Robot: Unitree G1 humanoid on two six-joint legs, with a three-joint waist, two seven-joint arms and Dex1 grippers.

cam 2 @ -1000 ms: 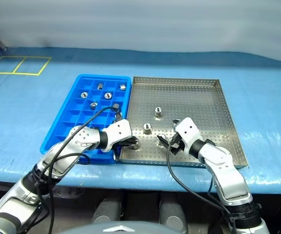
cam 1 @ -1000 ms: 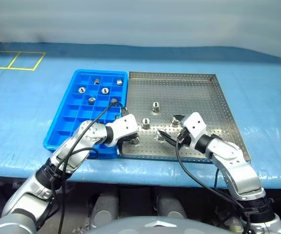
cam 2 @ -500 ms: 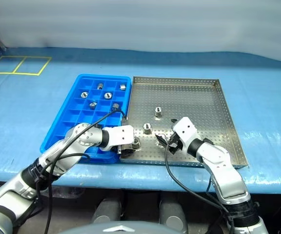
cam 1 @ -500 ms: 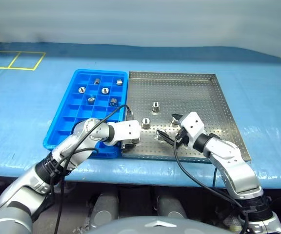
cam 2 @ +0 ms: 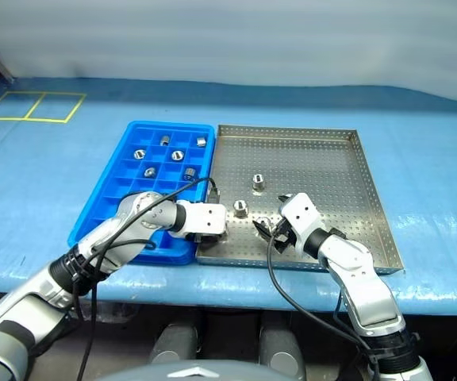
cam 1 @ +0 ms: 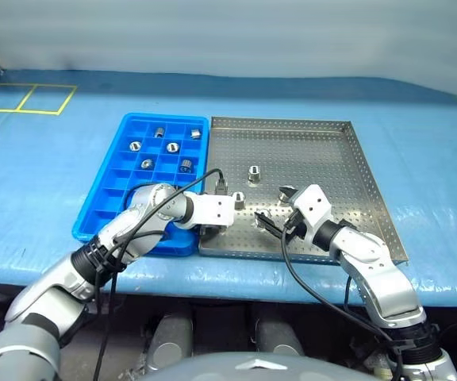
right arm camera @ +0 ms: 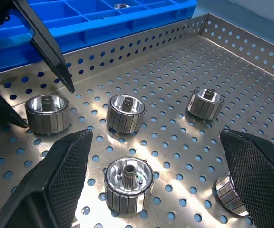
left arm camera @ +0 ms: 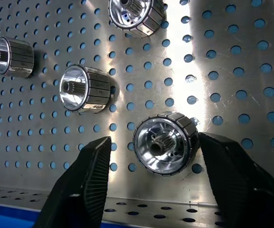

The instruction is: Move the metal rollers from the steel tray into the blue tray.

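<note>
- Since a second ago the left gripper (left arm camera: 149, 175) has opened; its fingers now stand on either side of a roller (left arm camera: 164, 142) without touching it, near the steel tray's (cam 1: 324, 151) front-left rim
- Right gripper (right arm camera: 153, 175) hovers wide open and empty over another roller (right arm camera: 128, 184)
- Head views count six rollers (cam 1: 165, 148) in the blue tray (cam 1: 105, 198); the right wrist view shows five on the steel tray, the left wrist view only four
- Wrist views show each roller's ribbed side and central hole
- Rollers on the steel tray stand on end, holes up, with no long axis to speak of
</note>
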